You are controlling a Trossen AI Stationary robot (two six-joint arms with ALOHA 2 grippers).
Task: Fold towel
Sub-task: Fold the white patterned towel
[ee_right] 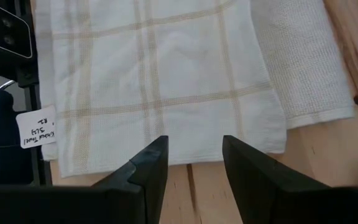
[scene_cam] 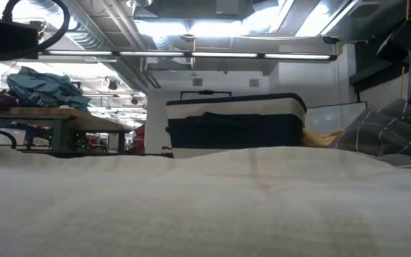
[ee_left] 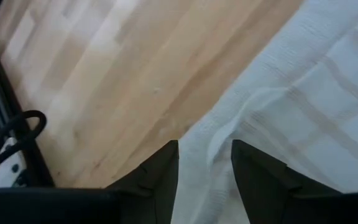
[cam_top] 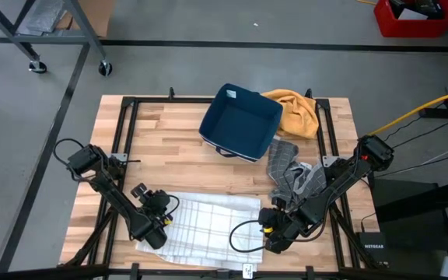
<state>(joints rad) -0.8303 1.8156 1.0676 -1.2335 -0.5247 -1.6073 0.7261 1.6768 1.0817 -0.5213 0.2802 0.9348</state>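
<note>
Two grippers worked the white checked towel (cam_top: pixel 208 225), which lay flat on the wooden table (cam_top: pixel 169 140), on the near side of the blue bin (cam_top: pixel 241 122) and close to the front edge. It looked already doubled over, since a plainer waffle layer showed under the checked one in the right wrist view.

We found the left gripper (cam_top: pixel 152 225) low over the towel's left end, its jaws spread, with a raised wrinkle of cloth lying between the fingers (ee_left: pixel 160 174) and not pinched. The right gripper (cam_top: pixel 274 229) sat just off the towel's right end, its jaws also spread and empty, above bare wood beside the towel's corner.

We judged the step in hand to be a release and a fresh grasp for the next fold. To do it well, we thought each gripper should take a corner through both layers, lift evenly, and carry the edge across so the borders line up; the wrinkle at the left end would want smoothing first.

Beside the bin lay a grey checked cloth (cam_top: pixel 290 167) and a yellow cloth (cam_top: pixel 295 113), clear of the work.

Smallest was a white label (ee_right: pixel 36 127) beside the towel, handwritten; we made out something like "Towel" but could not read the rest.
</note>
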